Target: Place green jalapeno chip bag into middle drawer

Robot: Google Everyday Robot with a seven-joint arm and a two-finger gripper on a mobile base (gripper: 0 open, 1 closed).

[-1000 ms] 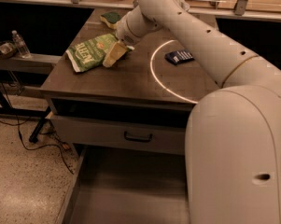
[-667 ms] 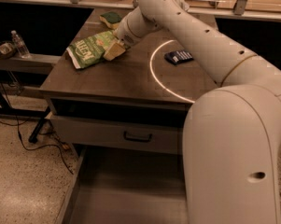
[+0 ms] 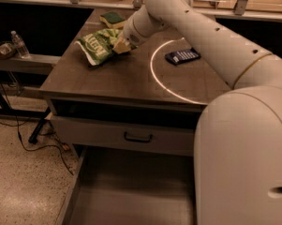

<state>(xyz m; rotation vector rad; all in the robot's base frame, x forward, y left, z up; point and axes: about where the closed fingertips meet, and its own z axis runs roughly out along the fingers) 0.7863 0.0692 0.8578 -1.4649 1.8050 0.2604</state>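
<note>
The gripper is over the tabletop, toward its far-left corner, and is clamped on the right end of the bag. The green bag hangs from that grip with its held end raised. Its lettered face is tilted toward the left edge, and its lower left end is close to the tabletop or just touching it; I cannot tell which.

The arm reaches in from the right, crossing above the far edge. A sponge lies at the far edge, just behind the bag and apart from it. A dark blue packet lies flat near the right edge, inside a bright ring of light that curves across the right half of the tabletop.

Under the front edge is a shut drawer front with a dark handle. Below that, the drawer is pulled out toward the camera, and its flat grey floor shows. A water bottle stands on a shelf beyond the left edge.
</note>
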